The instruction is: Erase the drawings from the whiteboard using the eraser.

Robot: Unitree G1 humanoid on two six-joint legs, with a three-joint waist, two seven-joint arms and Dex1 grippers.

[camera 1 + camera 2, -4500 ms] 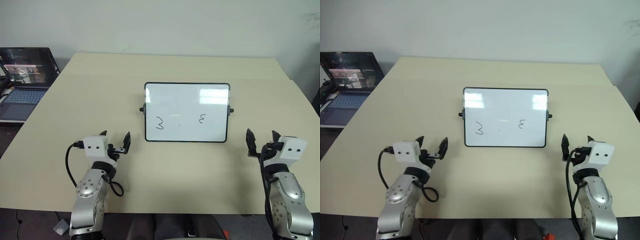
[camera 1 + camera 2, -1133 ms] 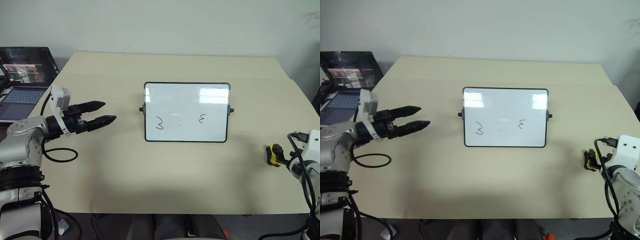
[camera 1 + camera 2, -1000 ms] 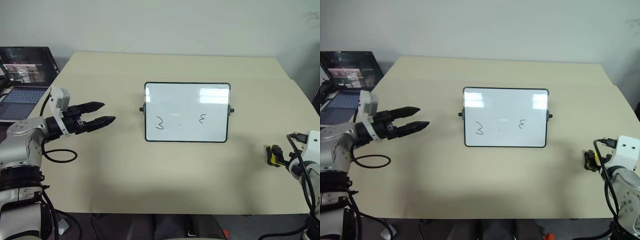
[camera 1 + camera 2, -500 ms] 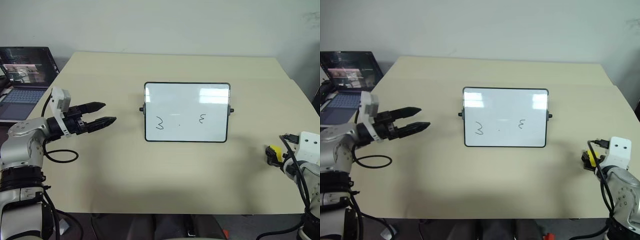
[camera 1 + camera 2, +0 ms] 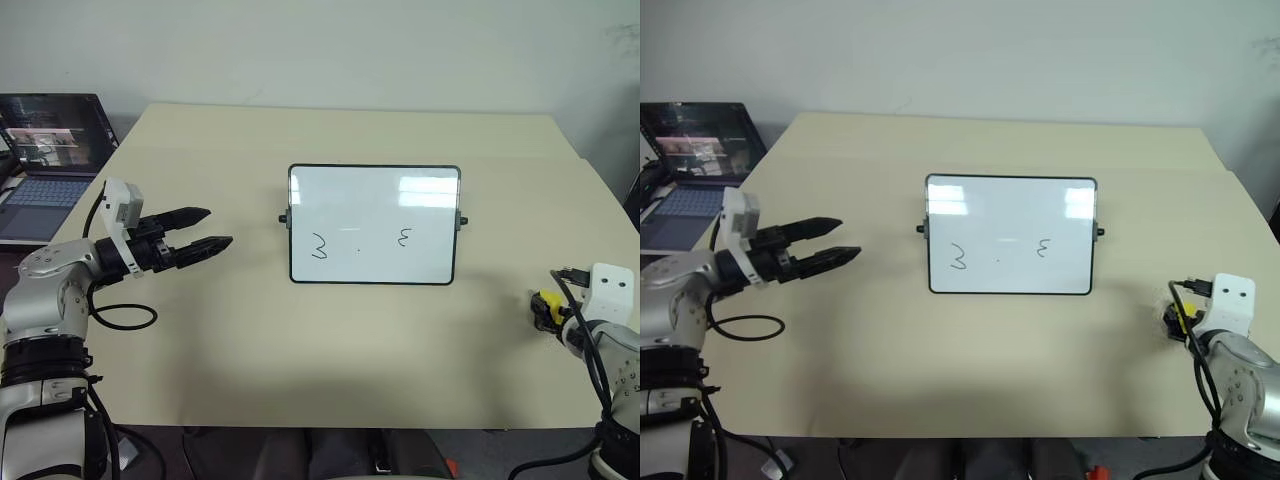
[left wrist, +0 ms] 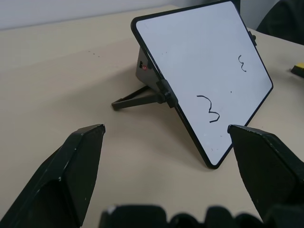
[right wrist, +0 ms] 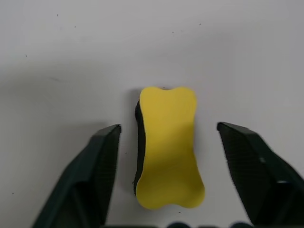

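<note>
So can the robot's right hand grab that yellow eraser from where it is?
Probably yes. The eraser lies flat on the table, right between the right hand's two spread fingers, with gaps on both sides and nothing blocking it. Closing should catch it.

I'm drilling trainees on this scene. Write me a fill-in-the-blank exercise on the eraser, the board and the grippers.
1. The eraser lying between the right gripper fingers is ____ in colour.
2. The whiteboard carries ____ marker squiggles besides a tiny dot.
3. The left gripper points toward the whiteboard with its fingers ____.
4. The eraser rests on the ____.

Missing words: yellow; two; open; table
</note>
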